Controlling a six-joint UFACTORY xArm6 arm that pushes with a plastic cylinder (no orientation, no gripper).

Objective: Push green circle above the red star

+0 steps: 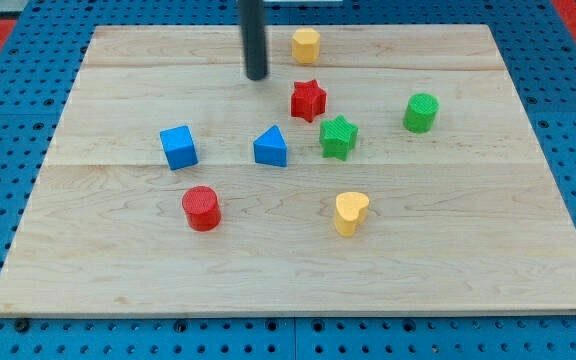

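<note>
The green circle (421,112) is a short green cylinder at the view's right, well right of the red star (308,100). The red star sits near the top middle of the wooden board (118,270). My tip (257,76) is the lower end of a dark rod coming down from the view's top. It stands left of and slightly above the red star, apart from it, and far left of the green circle. It touches no block.
A green star (338,137) lies just below right of the red star. A yellow hexagon (306,45) is at the top. A blue triangle (270,147), blue cube (178,147), red circle (201,208) and yellow heart (350,212) lie lower down.
</note>
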